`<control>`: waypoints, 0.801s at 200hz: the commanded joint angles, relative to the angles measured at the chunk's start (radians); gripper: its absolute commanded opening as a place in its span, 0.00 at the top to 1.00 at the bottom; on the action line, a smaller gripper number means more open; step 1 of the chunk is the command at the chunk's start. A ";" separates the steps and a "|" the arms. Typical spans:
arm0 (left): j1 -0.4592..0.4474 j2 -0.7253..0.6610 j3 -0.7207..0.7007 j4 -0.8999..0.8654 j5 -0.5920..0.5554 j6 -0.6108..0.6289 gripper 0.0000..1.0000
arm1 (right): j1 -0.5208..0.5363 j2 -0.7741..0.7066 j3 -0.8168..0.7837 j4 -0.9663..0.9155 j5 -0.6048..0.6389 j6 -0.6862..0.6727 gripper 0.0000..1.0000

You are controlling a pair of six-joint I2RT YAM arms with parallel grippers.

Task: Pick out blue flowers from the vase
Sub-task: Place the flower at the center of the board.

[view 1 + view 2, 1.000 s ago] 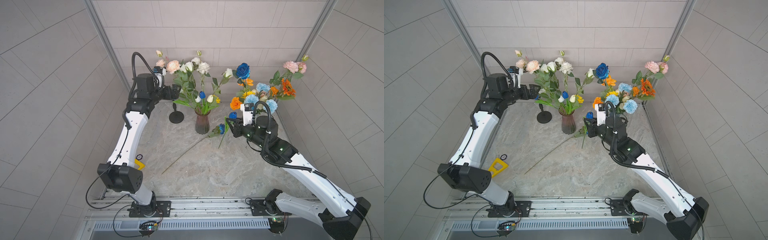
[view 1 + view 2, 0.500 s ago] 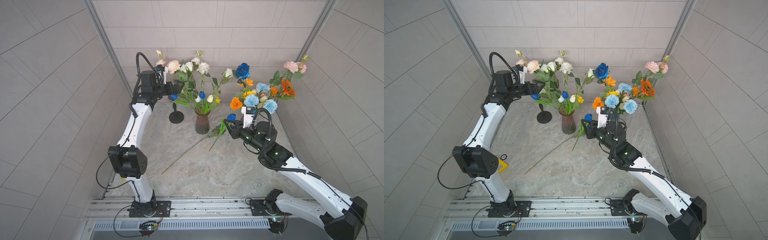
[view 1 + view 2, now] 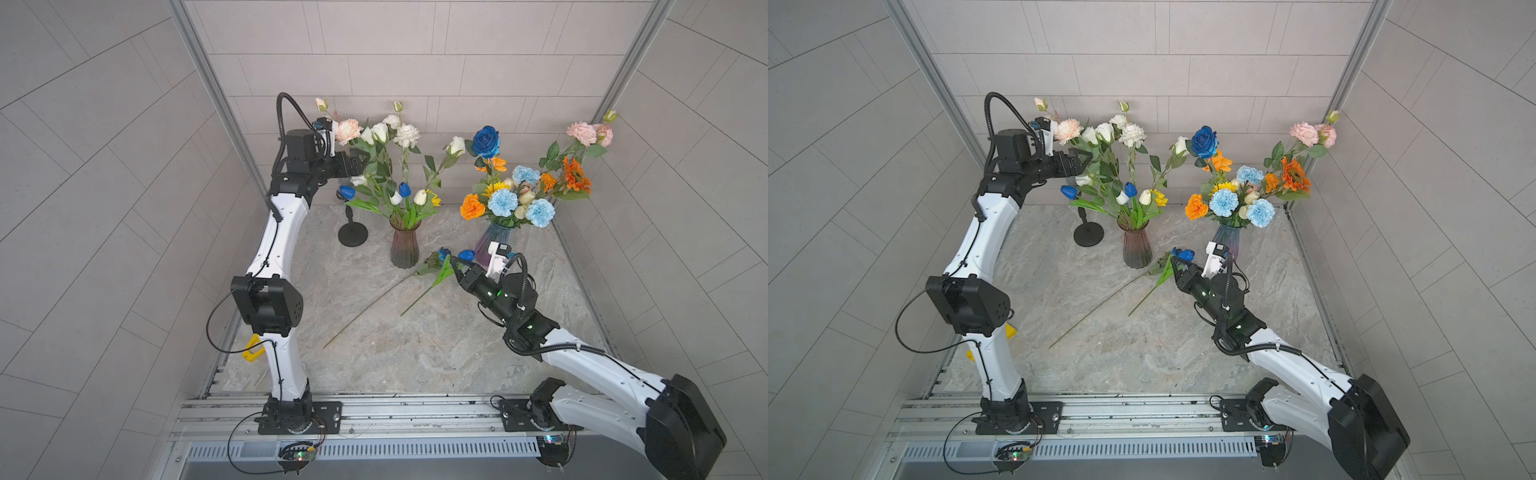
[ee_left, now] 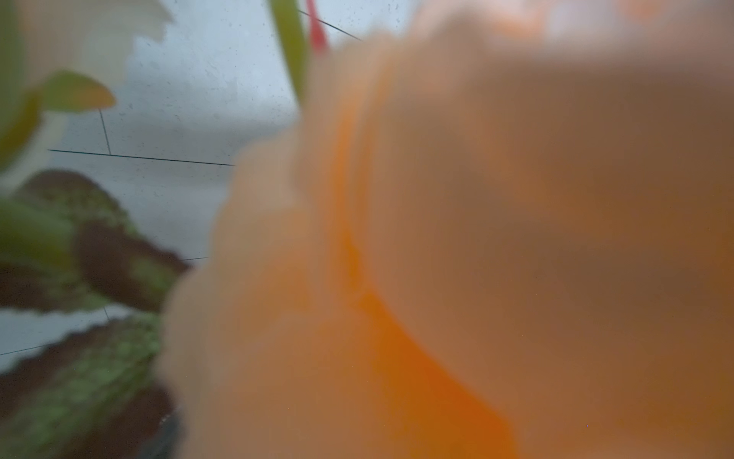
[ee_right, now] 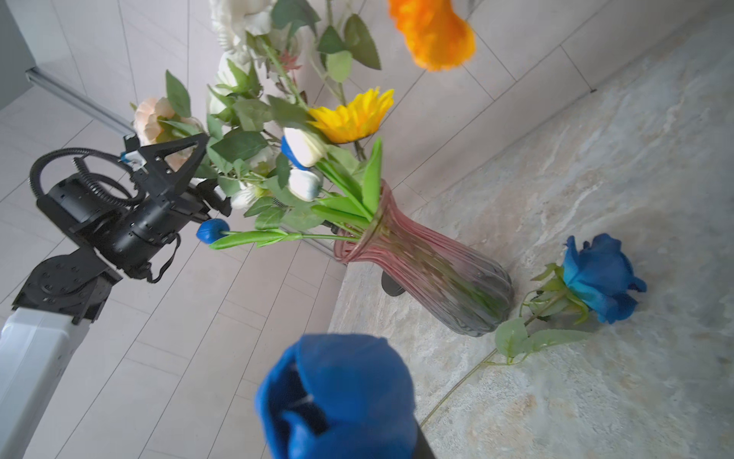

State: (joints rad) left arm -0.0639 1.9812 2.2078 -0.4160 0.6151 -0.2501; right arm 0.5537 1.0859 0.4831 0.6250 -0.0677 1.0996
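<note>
Blue tulip (image 3: 466,254), dark, pinched at the stem just under the bloom by the closed-down jaws of the right gripper (image 3: 456,266); stem slanting down toward the marble table (image 3: 374,353). Just beside it, flat on the marble, a deep blue rose (image 3: 444,252) (long stem trailing away), near the foot of the pink ribbed vase (image 3: 404,249). In that vase, an upright tulip (image 3: 405,190) and a leaning tulip (image 3: 347,192), both dark blue. In the bluish vase (image 3: 492,245), three pale blue carnations (image 3: 503,202) and a tall blue rose (image 3: 486,141). Left gripper (image 3: 363,164) among the leaves just above the leaning tulip, jaws wide apart, holding nothing.
</note>
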 commanded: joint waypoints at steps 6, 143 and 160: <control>-0.008 0.014 0.044 -0.047 -0.028 0.066 0.00 | -0.012 0.172 -0.060 0.335 0.035 0.191 0.74; -0.013 -0.021 0.004 -0.072 -0.081 0.137 0.00 | 0.022 0.639 0.059 0.323 0.012 0.156 0.43; -0.013 -0.027 0.003 -0.073 -0.090 0.144 0.00 | 0.033 0.590 0.088 0.126 0.030 0.120 0.39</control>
State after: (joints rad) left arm -0.0727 1.9862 2.2211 -0.4767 0.5404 -0.1440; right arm 0.5713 1.7142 0.5354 0.9707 -0.0628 1.2385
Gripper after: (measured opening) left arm 0.999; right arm 0.588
